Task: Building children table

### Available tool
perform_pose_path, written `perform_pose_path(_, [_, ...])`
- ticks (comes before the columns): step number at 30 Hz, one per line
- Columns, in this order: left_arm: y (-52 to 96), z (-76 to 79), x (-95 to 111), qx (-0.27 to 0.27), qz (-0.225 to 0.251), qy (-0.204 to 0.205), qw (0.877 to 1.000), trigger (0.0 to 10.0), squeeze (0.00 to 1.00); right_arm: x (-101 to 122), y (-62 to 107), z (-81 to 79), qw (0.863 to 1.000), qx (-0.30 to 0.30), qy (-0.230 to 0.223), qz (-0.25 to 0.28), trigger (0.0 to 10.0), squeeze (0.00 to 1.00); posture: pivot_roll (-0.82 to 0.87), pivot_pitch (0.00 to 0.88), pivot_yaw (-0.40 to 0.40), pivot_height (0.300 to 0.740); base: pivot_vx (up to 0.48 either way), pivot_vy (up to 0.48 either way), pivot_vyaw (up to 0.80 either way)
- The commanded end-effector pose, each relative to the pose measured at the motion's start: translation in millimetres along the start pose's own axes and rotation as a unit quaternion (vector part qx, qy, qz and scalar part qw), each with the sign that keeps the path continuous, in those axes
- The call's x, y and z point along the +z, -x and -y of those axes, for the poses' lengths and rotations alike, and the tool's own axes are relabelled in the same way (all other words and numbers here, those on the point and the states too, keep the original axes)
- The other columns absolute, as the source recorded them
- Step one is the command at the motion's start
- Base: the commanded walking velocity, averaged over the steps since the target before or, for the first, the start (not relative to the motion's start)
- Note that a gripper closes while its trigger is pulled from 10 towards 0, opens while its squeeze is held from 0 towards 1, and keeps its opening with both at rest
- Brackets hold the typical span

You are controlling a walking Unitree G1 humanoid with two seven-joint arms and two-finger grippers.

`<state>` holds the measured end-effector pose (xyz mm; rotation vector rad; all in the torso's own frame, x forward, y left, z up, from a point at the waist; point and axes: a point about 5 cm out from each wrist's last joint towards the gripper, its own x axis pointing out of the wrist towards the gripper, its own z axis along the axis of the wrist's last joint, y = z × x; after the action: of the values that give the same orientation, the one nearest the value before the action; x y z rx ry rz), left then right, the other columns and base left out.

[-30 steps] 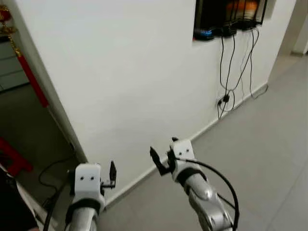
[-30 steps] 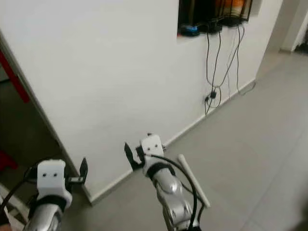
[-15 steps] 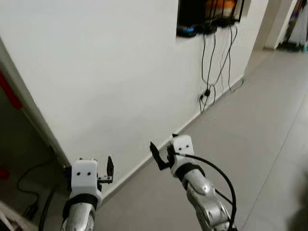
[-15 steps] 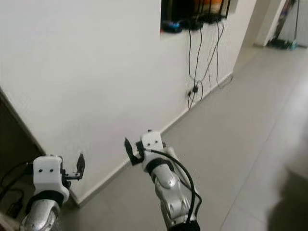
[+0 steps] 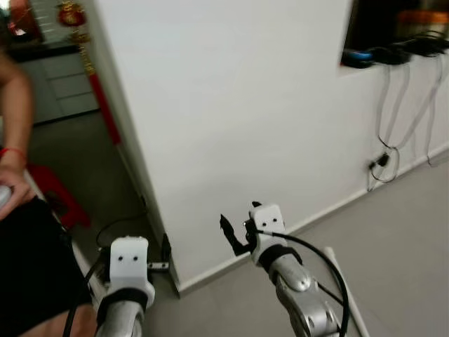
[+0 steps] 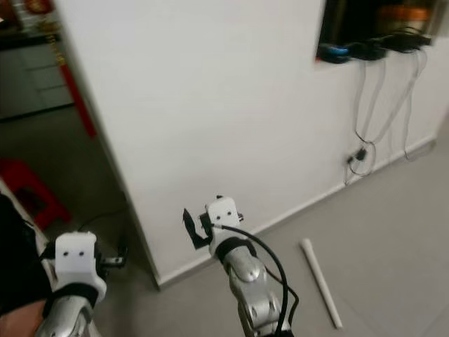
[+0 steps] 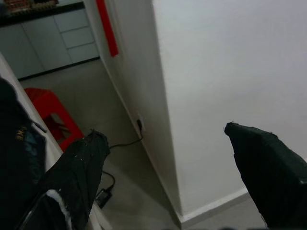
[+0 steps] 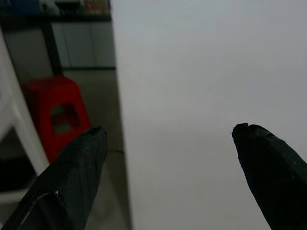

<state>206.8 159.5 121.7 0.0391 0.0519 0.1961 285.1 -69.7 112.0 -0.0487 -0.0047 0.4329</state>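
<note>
facing the corner of a white wall [image 5: 231, 105], both arms are raised in front of it. the left pincer [image 7: 165, 158] has its fingers spread wide and holds nothing, level with the wall's corner edge. the right pincer [image 8: 168, 163] is likewise wide open and empty, close to the wall's face. a white rod [image 6: 320, 282], maybe a table leg, lies on the grey floor [image 6: 393, 232] near the wall's skirting. a red stool [image 7: 50, 115] stands past the wall's corner, beside a person's arm [image 5: 15, 133].
</note>
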Motion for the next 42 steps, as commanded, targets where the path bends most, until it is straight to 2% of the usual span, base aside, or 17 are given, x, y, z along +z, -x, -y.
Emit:
perform_pose_path(1, [0.4, 3.6, 1.8, -0.005, 0.003, 0.0, 1.0, 10.0, 0.0, -1.3, 2.3, 6.3, 1.0, -0.008, 0.0, -0.003, 10.0, 0.0, -0.02, 0.0, 0.011, 0.74, 0.0, 0.0, 0.0])
perform_pose_path(42, [2.5, 9.3, -0.9, -0.021, -0.002, 0.003, 1.0, 10.0, 0.0, -2.6, 3.4, 6.8, 1.0, -0.009, -0.003, -0.005, 10.0, 0.0, -0.03, 0.0, 0.017, 0.74, 0.0, 0.0, 0.0])
